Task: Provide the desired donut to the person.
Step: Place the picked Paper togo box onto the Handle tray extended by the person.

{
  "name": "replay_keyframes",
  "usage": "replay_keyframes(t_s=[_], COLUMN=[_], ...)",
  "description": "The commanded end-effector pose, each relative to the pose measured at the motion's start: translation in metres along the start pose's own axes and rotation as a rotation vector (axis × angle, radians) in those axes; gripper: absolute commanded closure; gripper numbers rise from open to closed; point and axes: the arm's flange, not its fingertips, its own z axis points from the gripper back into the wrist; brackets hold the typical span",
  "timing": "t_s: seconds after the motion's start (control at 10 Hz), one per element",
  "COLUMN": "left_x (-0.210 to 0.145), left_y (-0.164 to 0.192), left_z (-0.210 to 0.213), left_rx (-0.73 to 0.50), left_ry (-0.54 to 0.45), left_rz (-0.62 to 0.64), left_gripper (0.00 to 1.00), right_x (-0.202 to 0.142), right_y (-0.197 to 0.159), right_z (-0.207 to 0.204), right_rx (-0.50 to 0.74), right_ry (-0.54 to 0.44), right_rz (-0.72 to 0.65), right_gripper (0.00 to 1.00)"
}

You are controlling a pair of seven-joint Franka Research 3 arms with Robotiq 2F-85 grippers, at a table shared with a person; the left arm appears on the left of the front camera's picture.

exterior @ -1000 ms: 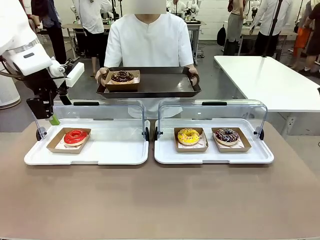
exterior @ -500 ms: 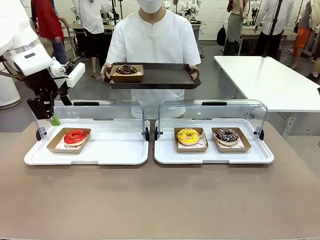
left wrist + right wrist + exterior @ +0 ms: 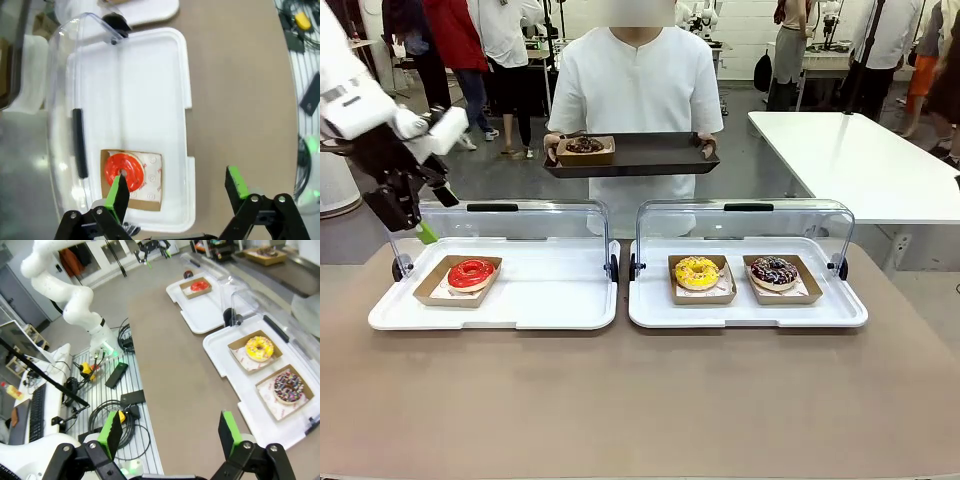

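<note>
My left pincer (image 3: 420,232) hangs empty, jaws spread wide, over the left end of the open display case (image 3: 520,322), the red donut (image 3: 471,272) just below it, while the chocolate donut (image 3: 584,146) sits beyond, boxed on the dark tray (image 3: 650,155) the person (image 3: 635,80) holds, nearer this arm.

No writing is reading clearly
Small red marks are showing on the paper liner (image 3: 151,172) under the red donut (image 3: 125,169), too blurred to read.
</note>
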Motion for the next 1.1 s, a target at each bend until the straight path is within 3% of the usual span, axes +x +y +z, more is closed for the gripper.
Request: replay_keyframes(t_s=[0.0,0.2,0.4,0.8,1.0], left_x=[-0.046,-0.099,-0.145,-0.224,-0.238], left_y=[0.01,0.002,-0.007,-0.03,-0.042], left_z=[0.008,0.022,0.034,0.027,0.016], left_rx=[0.043,-0.003,-0.052,0.001,0.035], left_ry=[-0.215,-0.55,-0.731,-0.897,-0.91], left_rz=[0.12,0.217,0.284,0.243,0.217], left_gripper=[0.0,0.0,0.0,0.0,0.0], right_x=[0.001,0.001,0.001,0.001,0.001], right_y=[0.001,0.001,0.001,0.001,0.001], right_z=[0.0,0.0,0.0,0.0,0.0], right_rx=[0.007,0.007,0.007,0.007,0.007], right_ry=[-0.011,-0.011,-0.011,-0.011,-0.011], right_rz=[0.002,0.002,0.002,0.002,0.002], right_gripper=[0.0,0.0,0.0,0.0,0.0])
